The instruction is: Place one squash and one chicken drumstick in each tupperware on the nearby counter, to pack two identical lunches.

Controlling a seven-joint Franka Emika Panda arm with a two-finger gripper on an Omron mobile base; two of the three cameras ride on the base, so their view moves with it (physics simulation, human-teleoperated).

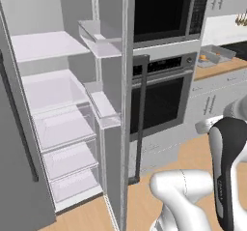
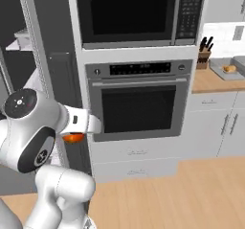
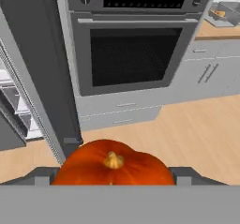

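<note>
The jaws stand wide, one on each side of the round orange-red squash [image 3: 112,164], and they hold it between them. In the hand view the squash sits right at the bottom, with its little tan stem facing the camera, and a dark finger [image 3: 42,175] shows at its left and another at its right. In the right base view a bit of the same orange squash [image 2: 73,137] peeks out under the white end of the arm, where the gripper [image 2: 76,136] is mostly hidden behind the arm.

The hand points forward and a bit down, toward the wall oven [image 3: 133,49] and the wooden floor [image 3: 197,129]. The arm [image 2: 33,132] is folded up close to the robot's body. Its big round joint sits high at the left of the right base view, and the last white part sticks out flat toward the oven [image 2: 139,98]. In the left base view the arm [image 1: 226,167] rises at the lower right with a dark bend on top.

The fridge [image 1: 62,119] is open, just left of the oven. Its door [image 1: 120,104] swings out toward the robot.

Far to the right, on the wooden counter [image 2: 210,82], a grey tupperware [image 2: 225,70] lies with something small and golden-brown in it. I cannot tell what that is. A knife block [image 2: 204,55] stands just beside the tray.
</note>
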